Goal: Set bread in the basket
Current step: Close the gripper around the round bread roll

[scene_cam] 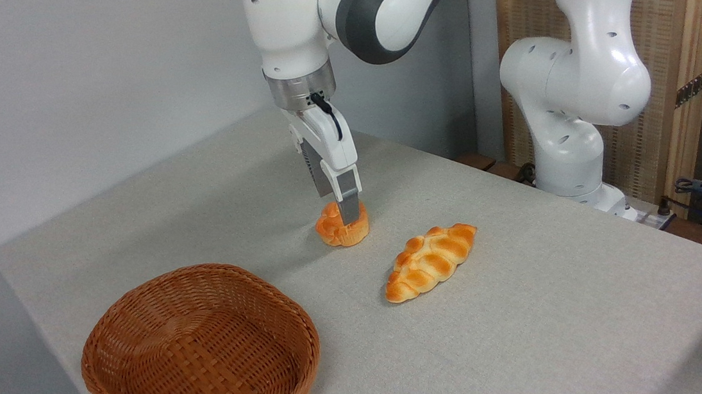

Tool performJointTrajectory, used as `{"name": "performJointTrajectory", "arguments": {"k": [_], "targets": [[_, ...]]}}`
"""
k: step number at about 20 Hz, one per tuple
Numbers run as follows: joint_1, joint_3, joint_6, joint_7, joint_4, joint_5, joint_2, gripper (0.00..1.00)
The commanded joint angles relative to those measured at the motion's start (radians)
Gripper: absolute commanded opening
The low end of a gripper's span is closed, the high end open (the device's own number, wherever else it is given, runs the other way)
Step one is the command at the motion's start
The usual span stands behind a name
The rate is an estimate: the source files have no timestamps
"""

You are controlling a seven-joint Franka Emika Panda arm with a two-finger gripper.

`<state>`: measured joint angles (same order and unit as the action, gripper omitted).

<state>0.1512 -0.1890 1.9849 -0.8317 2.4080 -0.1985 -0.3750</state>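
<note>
The jaws (348,222) are down around the bun (342,225), which sits on the table (532,334); they are open, not pinching it yet. The basket (114,348) lies empty, near, down-left of the bun. The braided loaf (429,261) lies just right, untouched.

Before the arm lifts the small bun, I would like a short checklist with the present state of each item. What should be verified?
1. Gripper is down at the bun: ok.
2. Fingers are firmly closed on the bun: not yet, they are still open.
3. Bun is still resting on the table: ok.
4. Basket holds nothing: ok.
5. Braided loaf lies apart from the bun, on its right: ok.
6. Nothing lies on the table between bun and basket: ok.
</note>
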Motion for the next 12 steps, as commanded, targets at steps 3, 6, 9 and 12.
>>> {"name": "performJointTrajectory", "arguments": {"k": [3, 6, 9, 12], "targets": [[0.010, 0.000, 0.048, -0.014, 0.020, 0.008, 0.013, 1.00], [0.011, -0.010, 0.060, -0.012, 0.029, 0.008, 0.015, 1.00], [0.011, -0.013, 0.060, -0.015, 0.033, 0.010, 0.016, 1.00], [0.011, -0.015, 0.063, -0.015, 0.042, 0.010, 0.021, 1.00]]}}
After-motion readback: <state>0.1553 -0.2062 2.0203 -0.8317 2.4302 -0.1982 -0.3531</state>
